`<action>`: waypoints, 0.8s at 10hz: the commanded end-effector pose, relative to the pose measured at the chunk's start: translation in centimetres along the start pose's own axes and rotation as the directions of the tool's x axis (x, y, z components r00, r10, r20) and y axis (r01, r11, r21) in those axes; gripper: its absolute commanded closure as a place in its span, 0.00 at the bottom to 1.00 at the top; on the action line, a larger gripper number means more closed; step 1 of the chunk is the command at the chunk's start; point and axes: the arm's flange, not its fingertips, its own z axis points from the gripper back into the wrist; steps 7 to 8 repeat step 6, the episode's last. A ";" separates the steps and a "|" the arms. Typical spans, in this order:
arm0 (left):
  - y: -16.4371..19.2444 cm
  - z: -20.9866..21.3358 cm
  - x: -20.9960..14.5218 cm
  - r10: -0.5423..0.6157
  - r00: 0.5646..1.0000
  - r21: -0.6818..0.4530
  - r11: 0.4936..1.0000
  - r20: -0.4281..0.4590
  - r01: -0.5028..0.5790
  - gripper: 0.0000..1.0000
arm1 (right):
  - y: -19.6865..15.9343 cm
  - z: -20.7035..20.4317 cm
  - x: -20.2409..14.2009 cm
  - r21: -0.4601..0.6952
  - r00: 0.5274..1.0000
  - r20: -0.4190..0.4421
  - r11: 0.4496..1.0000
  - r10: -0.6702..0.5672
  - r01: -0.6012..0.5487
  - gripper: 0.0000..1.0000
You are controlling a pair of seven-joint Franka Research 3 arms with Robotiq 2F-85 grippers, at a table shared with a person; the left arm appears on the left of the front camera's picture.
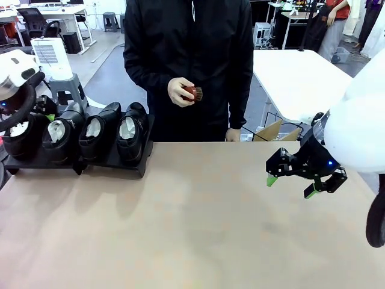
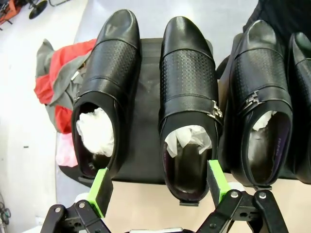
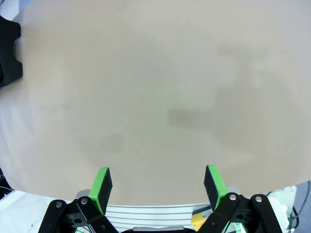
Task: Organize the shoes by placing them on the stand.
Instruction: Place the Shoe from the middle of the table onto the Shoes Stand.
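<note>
Several glossy black shoes stuffed with white paper stand side by side, toes away from me, on the low black stand at the table's far left. My left arm hangs over the stand's left end. In the left wrist view my left gripper is open just behind the stand, its green pads either side of the heel of the second shoe; the pads do not grip it. Beside that shoe are the leftmost shoe and a third shoe. My right gripper hovers open and empty over bare table at the right.
A person in black stands at the far edge, one hand holding a small reddish-brown object, the other hand resting at the table edge. A cardboard box sits beyond the far right edge. Red and grey cloth lies on the floor past the stand.
</note>
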 end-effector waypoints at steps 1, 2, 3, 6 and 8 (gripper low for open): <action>-0.1 0.2 0.1 -0.006 1.000 0.003 1.000 0.011 0.006 0.00 | 0.1 0.0 0.0 0.008 1.000 0.000 1.000 0.000 0.000 0.00; -0.1 0.2 0.1 -0.006 1.000 0.003 1.000 0.011 0.006 0.00 | 0.1 0.0 0.0 0.008 1.000 0.000 1.000 0.000 0.000 0.00; -0.1 0.2 0.1 -0.006 1.000 0.003 1.000 0.011 0.006 0.00 | 0.1 0.0 0.0 0.008 1.000 0.000 1.000 0.000 0.000 0.00; -0.1 0.2 0.1 -0.006 1.000 0.003 1.000 0.011 0.006 0.00 | 0.1 0.0 0.0 0.008 1.000 0.000 1.000 0.000 0.000 0.00; -0.1 0.2 0.1 -0.006 1.000 0.003 1.000 0.011 0.006 0.00 | 0.1 0.0 0.0 0.008 1.000 0.000 1.000 0.000 0.000 0.00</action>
